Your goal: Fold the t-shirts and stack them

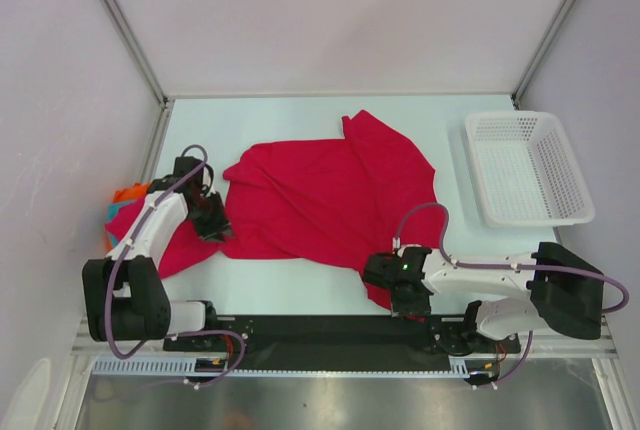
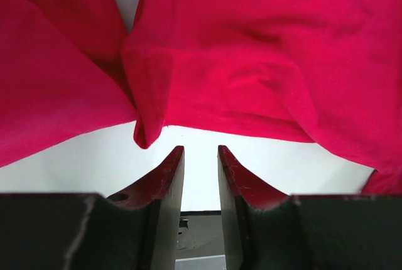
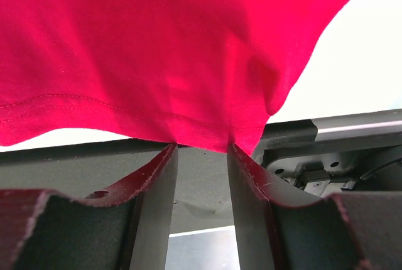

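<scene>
The left arm (image 1: 150, 237) and right arm (image 1: 470, 276) are wearing white shells with black joints, trailing purple-grey cables (image 1: 422, 206), dark fingers (image 2: 166, 181) showing reddish faces.

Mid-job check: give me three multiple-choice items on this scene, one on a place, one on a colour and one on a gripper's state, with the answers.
1. Where does the white basket stand?
A) at the far right of the table
B) under the left arm
C) at the near left corner

2. What colour is the big spread shirt?
A) teal
B) crimson red
C) white

3. How is the left gripper?
A) shut on cloth
B) open, with nothing between its fingers
C) out of view

Answers:
1 A: the top view shows it by the right wall, apart from the shirt.
2 B: it is red in all three views.
3 B: the left wrist view shows bare table through the gap.
</scene>
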`<control>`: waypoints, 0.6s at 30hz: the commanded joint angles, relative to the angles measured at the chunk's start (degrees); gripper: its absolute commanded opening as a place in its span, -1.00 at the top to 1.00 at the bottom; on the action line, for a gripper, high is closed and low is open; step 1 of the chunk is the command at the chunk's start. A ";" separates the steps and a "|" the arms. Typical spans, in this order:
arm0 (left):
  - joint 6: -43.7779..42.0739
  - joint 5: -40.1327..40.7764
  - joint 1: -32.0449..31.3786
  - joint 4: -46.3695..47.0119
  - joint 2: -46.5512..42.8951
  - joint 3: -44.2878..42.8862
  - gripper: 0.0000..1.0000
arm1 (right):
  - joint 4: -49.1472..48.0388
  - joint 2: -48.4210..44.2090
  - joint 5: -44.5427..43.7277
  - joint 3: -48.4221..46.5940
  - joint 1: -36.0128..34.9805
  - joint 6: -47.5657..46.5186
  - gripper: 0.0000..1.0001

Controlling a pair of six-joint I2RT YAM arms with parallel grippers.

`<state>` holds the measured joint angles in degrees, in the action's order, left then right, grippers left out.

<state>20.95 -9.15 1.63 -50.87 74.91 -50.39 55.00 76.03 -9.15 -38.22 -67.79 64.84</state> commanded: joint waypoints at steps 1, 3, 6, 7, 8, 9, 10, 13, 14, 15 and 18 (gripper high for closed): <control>-0.12 0.01 -0.22 2.44 2.24 -0.50 0.34 | -2.45 1.22 -0.70 2.44 -0.33 0.82 0.12; -0.03 0.62 -0.22 3.23 3.13 0.64 0.34 | -2.44 1.40 -0.96 2.27 -0.33 0.64 0.12; -0.12 1.85 -0.57 3.76 4.62 1.08 0.33 | -2.09 1.32 -1.40 2.27 -0.33 0.55 0.15; -0.21 2.20 -0.83 3.68 4.97 0.91 0.33 | -1.92 1.14 -1.57 2.36 -0.33 0.55 0.17; -0.38 2.29 -1.10 3.33 5.67 0.21 0.33 | -1.83 0.88 -1.66 2.44 -0.33 0.73 0.22; -0.56 2.64 -1.10 2.45 6.12 -0.14 0.33 | -1.74 0.70 -1.75 2.36 -0.33 0.64 0.25; -1.08 3.34 -1.10 2.01 6.38 -1.10 0.32 | -1.74 0.44 -1.93 2.36 -0.33 0.73 0.32; -2.23 7.11 -4.00 -1.41 7.96 -3.39 0.31 | -1.65 -0.35 -2.02 2.36 -0.24 0.73 0.43; -2.40 8.34 -4.44 -2.12 8.31 -3.83 0.31 | -1.65 -0.70 -2.19 2.53 -0.24 0.81 0.43; -2.40 9.05 -5.22 -3.69 8.58 -4.19 0.31 | -1.57 -0.79 -2.28 2.45 -0.33 0.82 0.42; -1.71 13.88 -6.02 -5.54 7.53 -5.24 0.30 | -0.86 -1.23 -2.80 2.71 -0.24 0.99 0.34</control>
<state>19.90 -1.98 -3.09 -52.49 83.50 -52.40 53.34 75.02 -8.69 -37.50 -67.81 64.86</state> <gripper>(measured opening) 0.345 0.310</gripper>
